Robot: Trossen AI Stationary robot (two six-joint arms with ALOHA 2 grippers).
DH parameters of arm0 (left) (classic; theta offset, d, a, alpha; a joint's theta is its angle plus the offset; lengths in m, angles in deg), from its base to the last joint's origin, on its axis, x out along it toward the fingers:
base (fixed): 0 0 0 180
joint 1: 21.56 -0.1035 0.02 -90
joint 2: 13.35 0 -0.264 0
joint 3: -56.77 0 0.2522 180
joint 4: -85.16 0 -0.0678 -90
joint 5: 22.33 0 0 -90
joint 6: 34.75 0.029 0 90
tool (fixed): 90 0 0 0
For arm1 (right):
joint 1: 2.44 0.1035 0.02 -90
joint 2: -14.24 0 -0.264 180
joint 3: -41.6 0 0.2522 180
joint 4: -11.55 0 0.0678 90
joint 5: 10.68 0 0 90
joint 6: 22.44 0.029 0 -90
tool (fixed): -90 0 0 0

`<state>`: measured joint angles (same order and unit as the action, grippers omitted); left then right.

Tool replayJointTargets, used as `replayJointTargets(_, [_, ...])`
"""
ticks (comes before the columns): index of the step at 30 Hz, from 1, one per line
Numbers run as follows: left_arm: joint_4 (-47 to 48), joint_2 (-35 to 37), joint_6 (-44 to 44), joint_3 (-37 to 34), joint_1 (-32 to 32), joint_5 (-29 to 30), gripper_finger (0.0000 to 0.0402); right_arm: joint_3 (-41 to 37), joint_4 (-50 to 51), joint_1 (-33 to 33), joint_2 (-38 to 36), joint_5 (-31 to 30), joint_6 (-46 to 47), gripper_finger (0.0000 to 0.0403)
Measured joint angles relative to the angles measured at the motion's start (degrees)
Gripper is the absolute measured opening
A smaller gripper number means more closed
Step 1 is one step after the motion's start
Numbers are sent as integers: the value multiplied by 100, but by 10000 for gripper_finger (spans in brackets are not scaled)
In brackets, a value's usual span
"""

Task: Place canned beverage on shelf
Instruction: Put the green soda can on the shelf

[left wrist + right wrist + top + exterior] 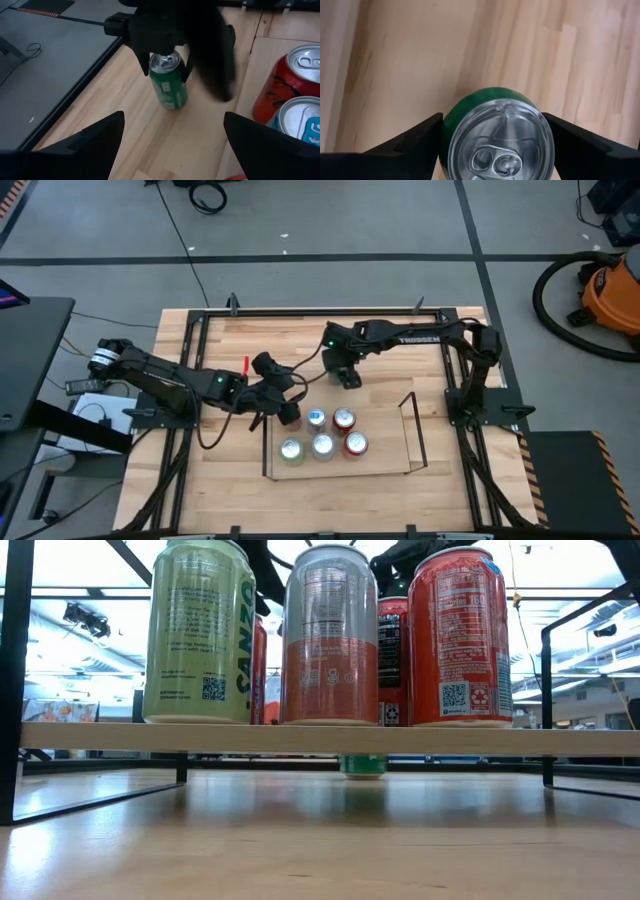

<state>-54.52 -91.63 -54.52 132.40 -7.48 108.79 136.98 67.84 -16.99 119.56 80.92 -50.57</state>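
A green can [170,90] stands on its base on the bare wood just beyond the shelf's far side; its foot [362,767] shows under the shelf floor. My right gripper [347,378] comes down over the can's top [495,145] and is shut on it. The shelf [412,430], a thin black rod frame with a pale wood floor [320,737], holds several upright cans [322,446] in its left half. At the shelf's far left corner, my left gripper [288,408] hangs open, holding nothing and pointing toward the green can. My right gripper pinches the green can between its two fingers [149,62], one on each side of the upper wall [451,131] just under the rim. The fingers come from above, slanting down. The can stays upright with its base on the table.
A larger black frame [200,315] borders the tabletop. The right half of the shelf floor [385,442] is bare wood. A small red-tipped object [246,366] lies near the left arm. Red and blue cans [287,90] stand close beside my left gripper.
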Motion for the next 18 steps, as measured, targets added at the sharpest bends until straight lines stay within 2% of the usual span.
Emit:
replayJointTargets(8, [7, -2, -2, 0, 2, 0, 352, 13, 310, 106, -22, -161, -1503, 334])
replayJointTargets(14, [9, -2, -2, 0, 2, 0, 352, 10, 372, 228, -22, -669, -1127, 342])
replayJointTargets(18, [9, -2, -2, 0, 2, 2, 352, -18, 533, 265, -26, -758, -760, 369])
